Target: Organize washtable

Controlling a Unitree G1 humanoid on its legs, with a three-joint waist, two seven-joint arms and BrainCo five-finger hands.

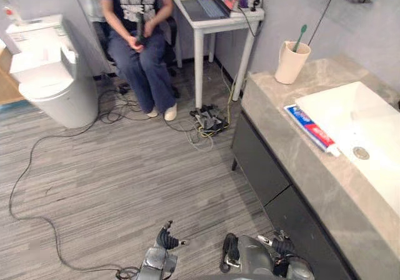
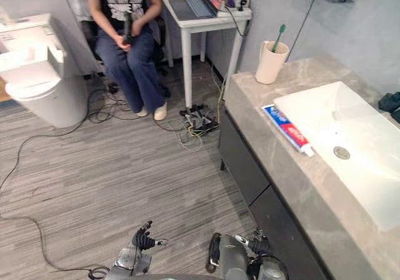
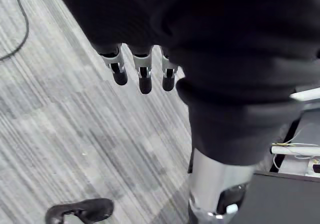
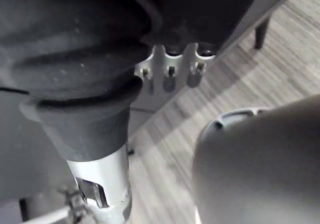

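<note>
Grey-veined stone forms the counter (image 1: 281, 114) of the washtable, which runs along the robot's right side, with a white basin (image 1: 331, 102) set into it. The red, white and blue toothpaste tube (image 1: 310, 128) lies flat on the stone just beside the basin's edge. Its long axis runs along that edge, with the white cap end nearer the robot and the flat end pointing away towards the beige cup (image 1: 290, 62). The cup stands upright at the far end of the counter, well apart from the tube, with a green toothbrush (image 1: 300, 35) leaning in it. Both hands hang low, below counter height and over the striped floor. The left hand (image 1: 164, 237) has its fingers (image 3: 144, 79) straight and relaxed, with nothing in them. The right hand (image 1: 282, 247) hangs close to the dark cabinet front, and its fingers (image 4: 170, 79) are likewise loose and empty. From there the tube lies ahead, up and to the right, so the right hand is clearly the nearer one. It would probably have to rise above the counter edge and come at the tube across its width, since the tube's length points roughly back at the robot. A seated person (image 1: 140, 36) is well clear across the room.
</note>
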